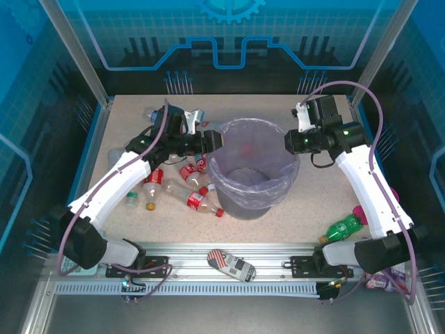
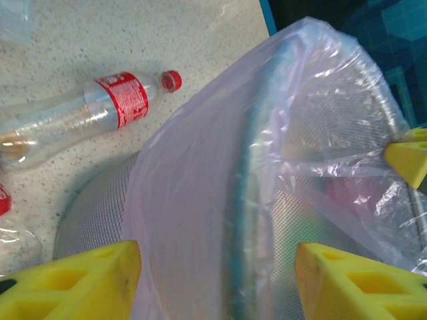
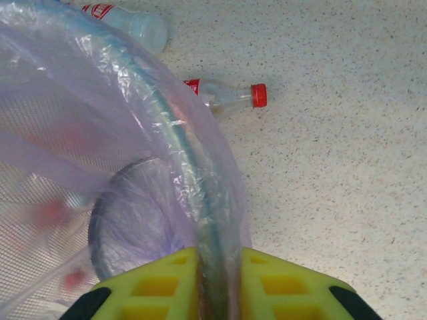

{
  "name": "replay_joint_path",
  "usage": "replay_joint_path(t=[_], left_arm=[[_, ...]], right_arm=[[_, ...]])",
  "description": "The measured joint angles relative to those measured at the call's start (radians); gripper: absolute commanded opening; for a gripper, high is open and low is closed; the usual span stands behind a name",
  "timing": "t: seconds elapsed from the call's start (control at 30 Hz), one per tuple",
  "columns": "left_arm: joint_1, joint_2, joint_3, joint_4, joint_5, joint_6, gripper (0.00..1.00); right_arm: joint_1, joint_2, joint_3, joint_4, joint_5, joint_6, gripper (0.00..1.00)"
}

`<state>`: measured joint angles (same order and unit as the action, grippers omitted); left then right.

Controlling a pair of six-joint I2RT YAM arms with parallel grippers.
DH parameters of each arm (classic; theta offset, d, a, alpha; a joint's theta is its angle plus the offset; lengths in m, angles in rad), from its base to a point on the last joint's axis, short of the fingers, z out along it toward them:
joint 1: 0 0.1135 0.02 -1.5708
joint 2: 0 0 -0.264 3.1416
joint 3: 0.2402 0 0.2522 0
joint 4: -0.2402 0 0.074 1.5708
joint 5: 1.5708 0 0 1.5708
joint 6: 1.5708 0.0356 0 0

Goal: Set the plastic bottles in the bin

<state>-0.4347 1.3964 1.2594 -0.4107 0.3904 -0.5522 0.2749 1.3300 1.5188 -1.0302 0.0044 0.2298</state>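
**Even overhead light, soft close-ups**

The top view is bright and evenly lit from above. The desk [image 1: 313, 195] reads pale, the enclosure walls glow saturated blue, and the lower corners fall dark. Shadows beside the bin [image 1: 254, 205] are short and faint. In both wrist views the liner bag [image 2: 200, 200] throws small white glints off its creases and hazes whatever lies behind it. The yellow fingers [image 2: 73, 283] of the left end effector [image 2: 217, 293] are out of focus at the frame's bottom edge. The bottle [image 2: 100, 110] beyond is slightly blurred, while the speckled desk in the right wrist view is crisp.
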Motion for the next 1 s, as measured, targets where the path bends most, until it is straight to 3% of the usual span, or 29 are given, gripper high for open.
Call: replay_joint_path(t=[0.27,0.33,0.43,0.47,0.7,0.87,1.0], left_arm=[[-0.041,0.095,0.017,0.073,0.007,-0.027,0.61],[-0.051,0.125,0.043,0.085,0.008,-0.026,0.69],[-0.060,0.164,0.094,0.081,0.008,-0.011,0.97],[-0.060,0.174,0.113,0.076,0.007,0.000,0.99],[-0.028,0.188,0.237,0.047,0.008,0.066,0.99],[0.067,0.166,0.250,-0.013,-0.010,0.113,0.99],[0.134,0.148,0.251,-0.093,-0.095,0.193,0.99]], right_arm=[[-0.037,0.000,0.008,0.007,0.041,-0.048,0.06],[-0.067,0.000,0.010,0.008,0.044,-0.063,0.03],[-0.123,0.000,0.011,0.017,0.045,-0.080,0.01],[-0.146,0.000,0.011,0.021,0.045,-0.085,0.00],[-0.277,0.000,0.010,0.052,0.040,-0.113,0.00],[-0.311,0.000,-0.006,0.071,0.037,-0.119,0.00],[-0.341,-0.002,-0.020,0.074,0.034,-0.119,0.00]])
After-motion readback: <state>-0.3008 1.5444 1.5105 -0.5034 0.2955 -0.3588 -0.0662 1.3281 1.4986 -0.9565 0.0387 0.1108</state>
